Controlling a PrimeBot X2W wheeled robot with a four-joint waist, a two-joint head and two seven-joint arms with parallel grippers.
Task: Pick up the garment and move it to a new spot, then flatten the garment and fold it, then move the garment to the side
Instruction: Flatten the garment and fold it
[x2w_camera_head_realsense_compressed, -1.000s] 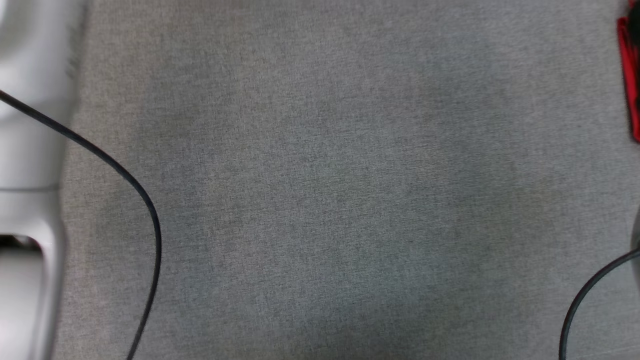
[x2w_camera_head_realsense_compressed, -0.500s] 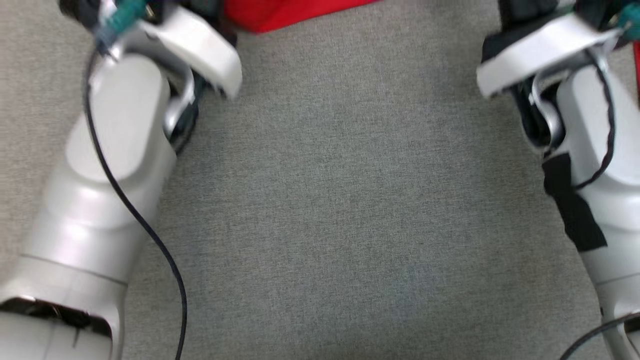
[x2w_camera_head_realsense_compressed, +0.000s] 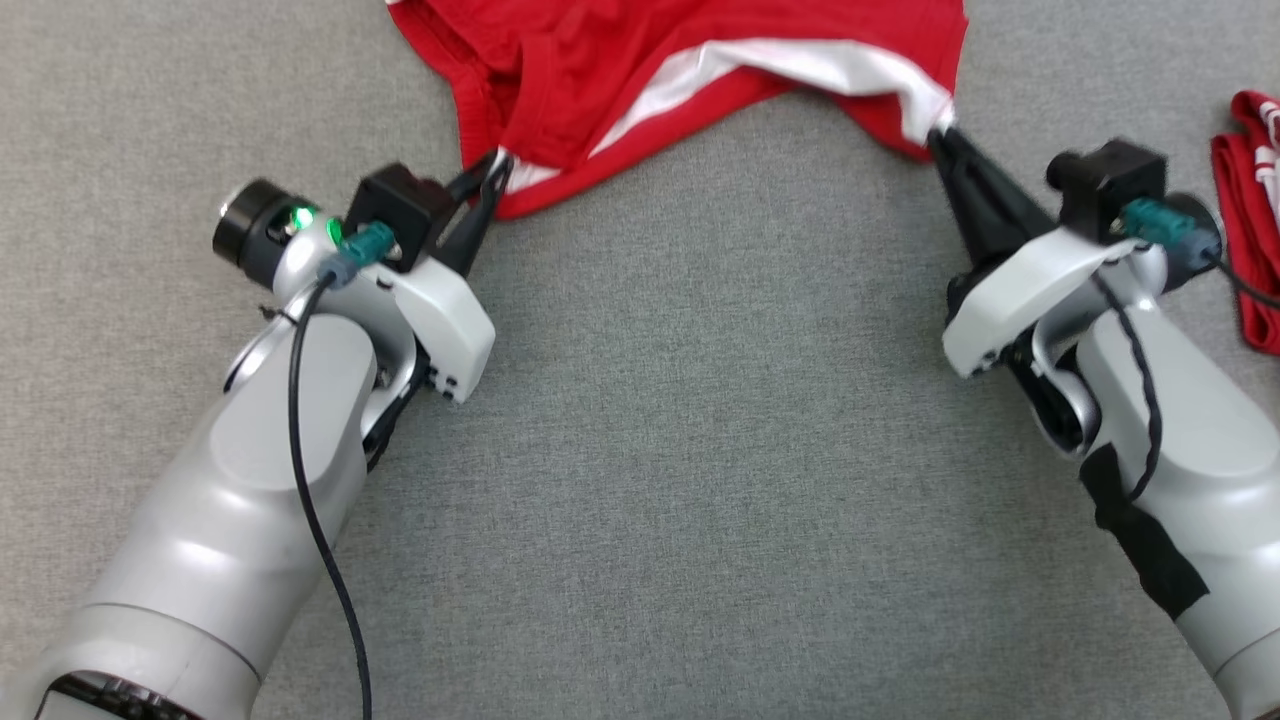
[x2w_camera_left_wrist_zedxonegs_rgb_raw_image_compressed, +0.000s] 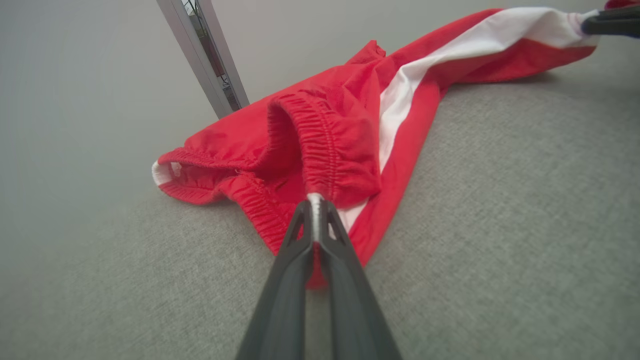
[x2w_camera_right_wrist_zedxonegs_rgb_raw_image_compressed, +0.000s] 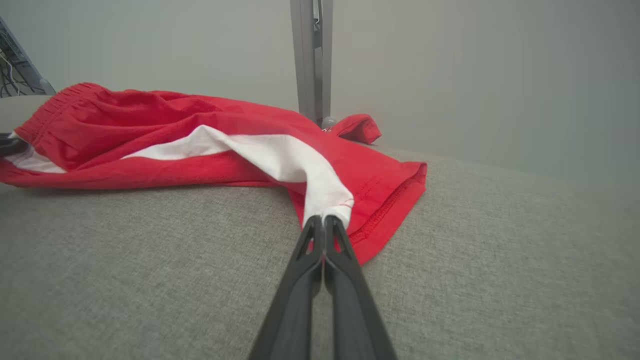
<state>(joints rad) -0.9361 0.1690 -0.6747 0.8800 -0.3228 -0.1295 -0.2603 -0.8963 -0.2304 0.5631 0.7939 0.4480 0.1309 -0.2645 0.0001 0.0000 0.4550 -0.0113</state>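
The garment is a pair of red shorts with a white side stripe, lying rumpled on the grey cloth surface at the top of the head view. My left gripper is shut on its elastic waistband corner. My right gripper is shut on the white-striped hem corner. The stripe edge stretches between the two grips, sagging slightly. The right gripper's fingers show at the top right of the left wrist view. The garment's far part runs past the top edge of the head view.
A second red garment lies folded at the right edge of the surface. A grey metal post stands behind the shorts, near the surface's far edge. Grey cloth surface spreads between my two arms.
The head camera has tilted, so the whole picture shifted: first bare grey cloth, then my forearms, now both grippers and the red garment at the top.
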